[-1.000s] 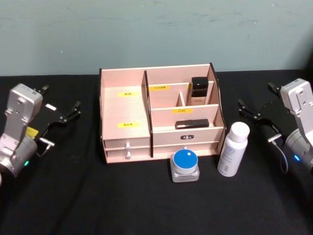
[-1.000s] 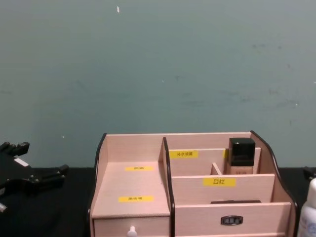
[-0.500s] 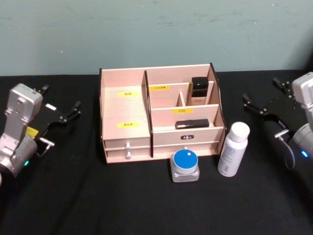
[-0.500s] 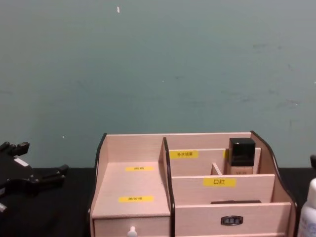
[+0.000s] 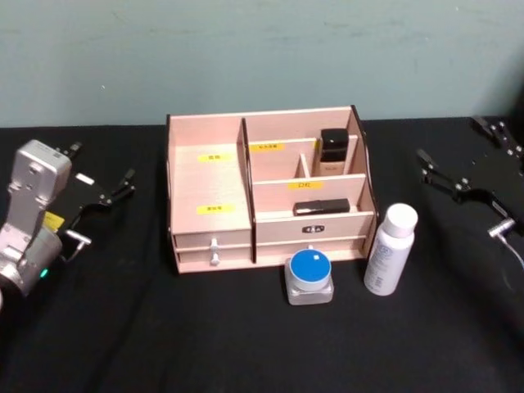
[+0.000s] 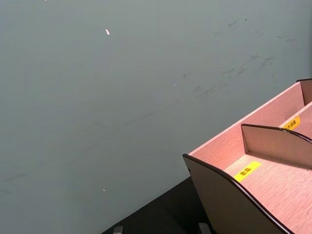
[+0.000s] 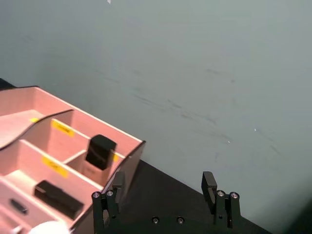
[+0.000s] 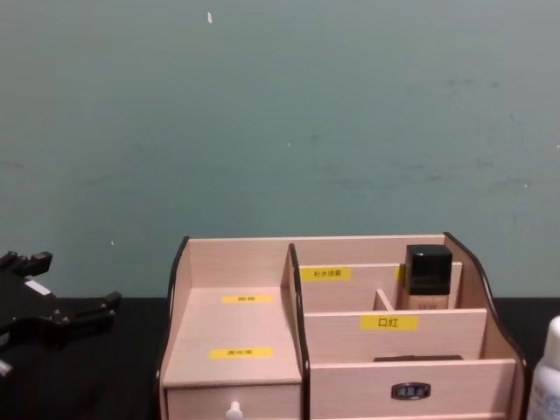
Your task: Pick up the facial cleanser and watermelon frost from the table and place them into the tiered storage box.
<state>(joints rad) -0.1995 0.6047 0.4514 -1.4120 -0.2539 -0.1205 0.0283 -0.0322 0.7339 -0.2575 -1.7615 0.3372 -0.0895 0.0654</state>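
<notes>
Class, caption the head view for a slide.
Tiered storage box on black table, blue-lidded jar before it, white bottle by its right corner; left gripper and right gripper open either side.

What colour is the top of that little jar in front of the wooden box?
Blue: a round blue top on the small jar, clearest in the head view.

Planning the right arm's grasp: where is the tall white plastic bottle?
Head view: the white bottle stands upright at the front right corner of the wooden storage box, a blue-lidded jar on its left.
</notes>
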